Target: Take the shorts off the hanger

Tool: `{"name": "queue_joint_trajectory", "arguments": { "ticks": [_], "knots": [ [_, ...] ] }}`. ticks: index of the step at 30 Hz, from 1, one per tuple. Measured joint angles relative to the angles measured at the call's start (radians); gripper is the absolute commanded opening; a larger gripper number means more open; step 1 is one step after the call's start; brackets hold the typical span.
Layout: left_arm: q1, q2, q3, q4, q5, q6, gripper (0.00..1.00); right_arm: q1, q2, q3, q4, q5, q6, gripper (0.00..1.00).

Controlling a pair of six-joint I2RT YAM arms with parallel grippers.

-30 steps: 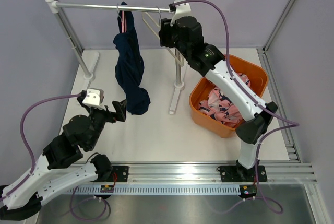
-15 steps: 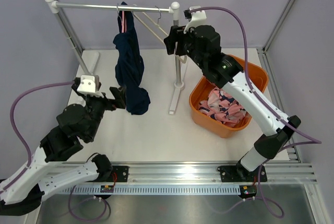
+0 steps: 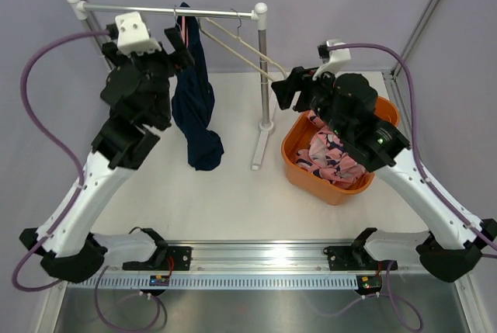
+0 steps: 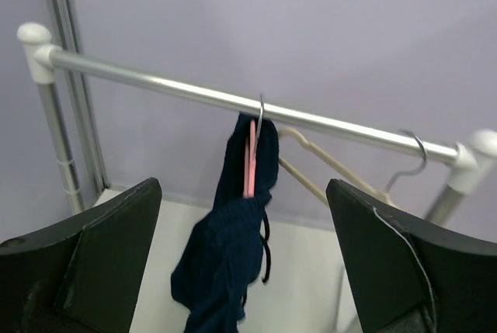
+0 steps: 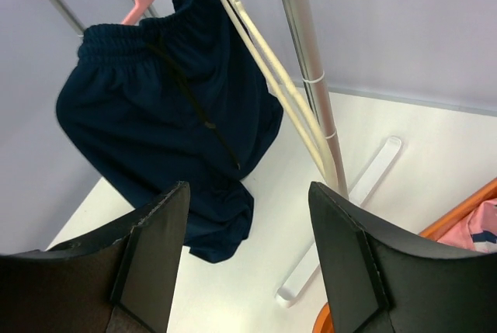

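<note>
The plain navy shorts (image 3: 194, 112) hang bunched on a pink hanger (image 3: 184, 34) hooked over the rail. My left gripper (image 3: 180, 47) is open, up at rail height just left of that hanger. In the left wrist view the navy shorts (image 4: 225, 255) and pink hanger (image 4: 250, 158) sit straight ahead between its fingers, untouched. The pink patterned shorts (image 3: 330, 154) lie in the orange basket. Open and empty, my right gripper (image 3: 289, 88) hovers right of the rack post, facing the navy shorts (image 5: 155, 131).
A bare cream hanger (image 3: 237, 46) hangs slanted from the rail (image 3: 147, 11) near the right post (image 3: 266, 77). The orange basket (image 3: 388, 112) stands at the right. The rack's white feet (image 3: 260, 147) lie on the table. Purple walls enclose the back and sides.
My left arm rose to the rail beside the pink hanger. My right arm drew back from the rail end toward the basket, jaws opening wider.
</note>
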Motion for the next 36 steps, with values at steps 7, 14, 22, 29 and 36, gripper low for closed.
{"name": "queue_joint_trajectory", "arguments": {
  "ticks": [7,14,22,29,36],
  "knots": [
    [0.233,0.267,0.282,-0.191,0.2,-0.125,0.79,0.0,-0.14,-0.1,-0.006,0.003,0.015,0.71],
    [0.359,0.377,0.402,-0.341,0.401,-0.195,0.73,0.0,-0.189,-0.14,-0.023,0.009,0.016,0.72],
    [0.363,0.389,0.421,-0.397,0.507,-0.222,0.68,0.0,-0.209,-0.15,-0.032,0.026,0.014,0.72],
    [0.381,0.439,0.422,-0.403,0.537,-0.229,0.64,0.0,-0.21,-0.164,-0.04,0.032,0.007,0.73],
    [0.406,0.478,0.422,-0.401,0.556,-0.229,0.61,0.0,-0.23,-0.175,-0.054,0.039,0.001,0.73]
  ]
}}
